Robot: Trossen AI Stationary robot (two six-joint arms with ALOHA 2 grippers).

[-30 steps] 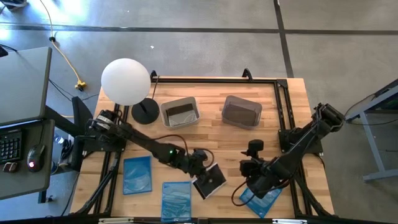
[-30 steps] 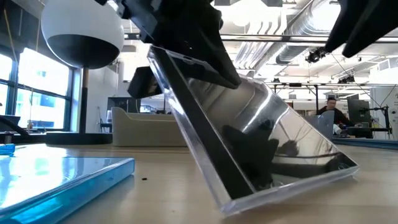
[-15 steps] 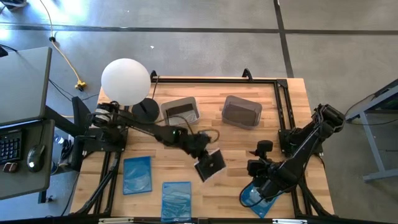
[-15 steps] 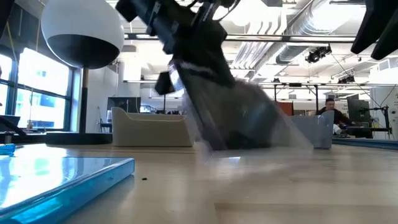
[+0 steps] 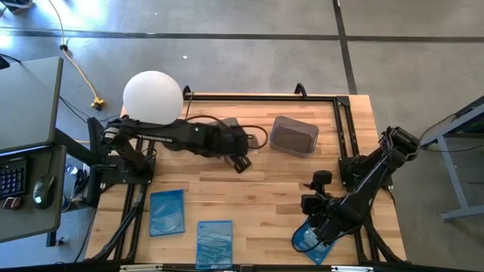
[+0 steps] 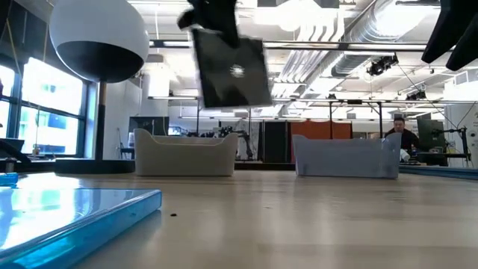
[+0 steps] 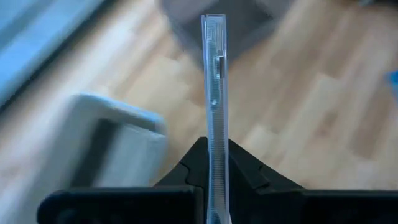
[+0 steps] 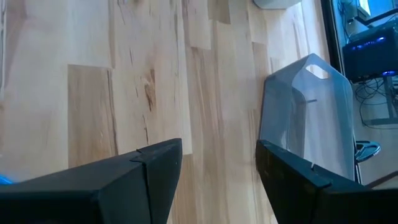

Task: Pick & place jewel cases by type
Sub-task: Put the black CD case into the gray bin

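My left gripper [image 5: 237, 155] is shut on a square black jewel case [image 6: 231, 71], held in the air just near of the left tub [image 5: 219, 134]. In the left wrist view the case [image 7: 214, 93] shows edge-on. My right gripper [image 5: 318, 225] is open and empty at the near right, above a blue case [image 5: 311, 243] that lies flat on the table. Its fingers [image 8: 155, 171] stand apart over bare wood. Two more blue cases [image 5: 167, 211] [image 5: 214, 242] lie flat at the near left; one is close in the low view [image 6: 67, 217]. My left gripper pinches the black case between its two fingers [image 7: 186, 171], one on each flat face, at the case's upper edge [image 6: 213, 30]. The fingers come from above. The case hangs below them, nearly upright and a little tilted, clear of the table.
Two tubs stand at the far side: the left one [image 6: 183, 153], partly under my left arm, and the right one [image 5: 293, 136]. A lamp with a white globe [image 5: 153, 98] stands at the far left. Bare wood lies between the tubs and the blue cases.
My left gripper has lifted the black case, whose lower edge rested on the table, and carried it up and toward the far edge to the left tub. The case now hangs clear. My right gripper has moved a little to the right.
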